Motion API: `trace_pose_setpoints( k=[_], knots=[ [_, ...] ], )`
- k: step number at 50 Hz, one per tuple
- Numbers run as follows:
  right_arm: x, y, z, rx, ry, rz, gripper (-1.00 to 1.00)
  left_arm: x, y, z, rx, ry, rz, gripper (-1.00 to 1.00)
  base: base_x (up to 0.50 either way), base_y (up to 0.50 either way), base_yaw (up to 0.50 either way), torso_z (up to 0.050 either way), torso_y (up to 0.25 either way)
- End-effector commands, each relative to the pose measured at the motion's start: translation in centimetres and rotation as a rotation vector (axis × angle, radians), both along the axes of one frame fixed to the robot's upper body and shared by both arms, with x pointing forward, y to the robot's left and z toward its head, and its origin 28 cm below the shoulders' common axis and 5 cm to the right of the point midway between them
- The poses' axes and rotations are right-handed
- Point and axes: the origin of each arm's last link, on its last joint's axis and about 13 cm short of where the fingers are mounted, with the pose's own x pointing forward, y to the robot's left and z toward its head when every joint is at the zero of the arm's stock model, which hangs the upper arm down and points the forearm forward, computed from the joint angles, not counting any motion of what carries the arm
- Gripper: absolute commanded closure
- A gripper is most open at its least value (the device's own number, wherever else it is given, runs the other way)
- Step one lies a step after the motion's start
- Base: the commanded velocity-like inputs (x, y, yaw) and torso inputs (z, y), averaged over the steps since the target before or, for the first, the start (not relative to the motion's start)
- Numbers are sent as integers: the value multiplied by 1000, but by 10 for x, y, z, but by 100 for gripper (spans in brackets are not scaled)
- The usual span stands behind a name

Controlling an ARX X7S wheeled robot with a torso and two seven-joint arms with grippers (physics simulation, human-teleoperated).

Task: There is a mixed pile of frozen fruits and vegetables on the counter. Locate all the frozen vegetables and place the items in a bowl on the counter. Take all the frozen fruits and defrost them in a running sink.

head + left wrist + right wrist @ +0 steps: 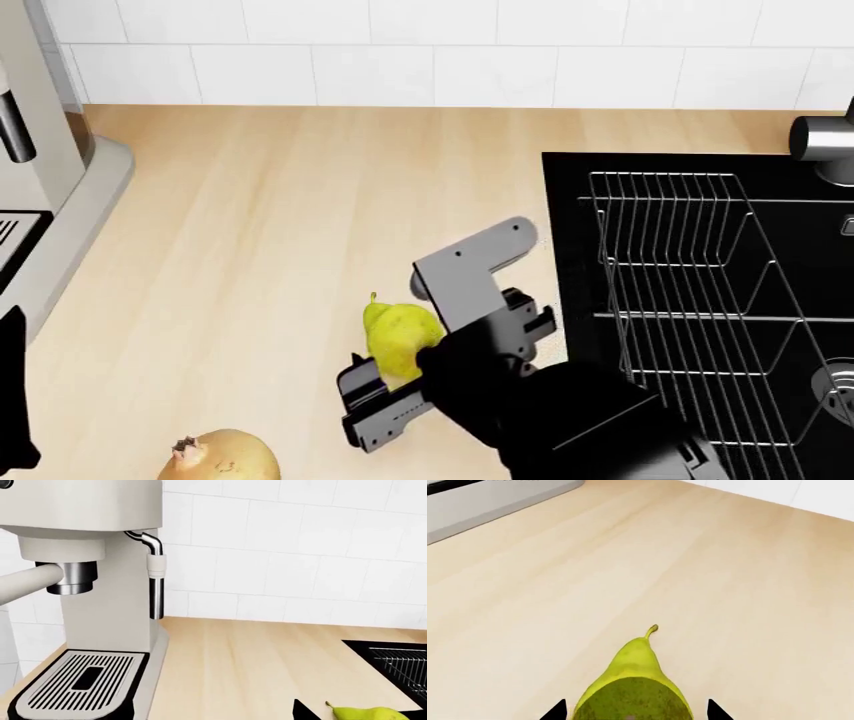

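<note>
The right gripper (407, 375) is low over the counter (267, 230) with the pear (395, 338) between its two jaws. In the right wrist view the two dark jaw tips stand apart, one on each side of the wide bottom of the pear (634, 690). I cannot tell from the pictures if the jaws already press on the fruit or only stand beside it. The long axis of the pear runs straight away from the gripper: the fat end is nearest the wrist, and the thin neck and stem point toward the back wall. So the jaws cross the pear at its widest part. I judge this a fair place to hold, but the smooth rounded skin could slip out forward when they close.

Nearer to the robot, at the low edge of the head view, lies the round tan fruit (224, 458) with a small crown tip, well apart from the pear.

The sink (694, 300), black and rectangular with a wire rack (667, 250) inside, begins just beside the gripper on its right, so the right arm is the nearer one for carrying. The pear has a matt yellow-green skin; the counter is pale wood grain.

Farther away stand the cream coffee machine (87, 580) and the white tiled wall (300, 545). The left jaws are not shown clearly.
</note>
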Motion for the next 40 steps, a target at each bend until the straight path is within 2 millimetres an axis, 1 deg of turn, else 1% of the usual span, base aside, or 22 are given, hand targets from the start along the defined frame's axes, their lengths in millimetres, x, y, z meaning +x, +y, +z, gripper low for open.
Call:
trace_pose_setpoints(
  k=[1, 2, 4, 5, 13, 16, 19, 25, 29, 30, 36, 37, 40],
  knots=[
    [2, 2, -3, -6, 7, 14, -100, -1, 1, -1, 3, 2, 0, -100, 0, 0, 0, 0, 0],
    [3, 2, -2, -18, -29, 1, -100, -1, 1, -1, 3, 1, -1, -100, 0, 0, 0, 0, 0],
    [1, 2, -1, -5, -29, 1, -100, -1, 1, -1, 3, 2, 0, -100, 0, 0, 0, 0, 0],
    [1, 2, -1, -8, -34, 1, 100, 0, 1, -1, 3, 1, 1, -100, 0, 0, 0, 0, 0],
    [-4, 1, 3, 2, -53, -3, 100, 1, -1, -1, 5, 2, -3, -100, 0, 0, 0, 0, 0],
    [-6, -3, 13, 20, -82, -17, 100, 0, -1, -1, 5, 3, -4, -100, 0, 0, 0, 0, 0],
    [-11, -5, 19, 15, -99, -20, 100, 1, -1, -1, 6, 4, -4, -100, 0, 0, 0, 0, 0],
    [-27, -12, 32, 21, -165, -42, 100, 1, -2, -2, 4, 11, -3, -100, 0, 0, 0, 0, 0],
    [-37, -17, 34, 18, -188, -64, 100, -9, -8, 4, -28, 31, -130, -100, 0, 0, 0, 0, 0],
    [-39, -19, 34, 26, -184, -65, 100, -12, -10, 1, 0, 52, -172, -100, 0, 0, 0, 0, 0],
    [-41, -24, 35, 36, -187, -84, 100, -15, -20, -4, 7, 90, -243, -100, 0, 0, 0, 0, 0],
    [-42, -24, 35, 40, -189, -89, 100, -17, -20, -1, 1, 89, -252, -100, 0, 0, 0, 0, 0],
    [-42, -25, 33, 41, -184, -94, 100, -22, -23, -1, 5, 95, -295, -100, 0, 0, 0, 0, 0]
  ],
)
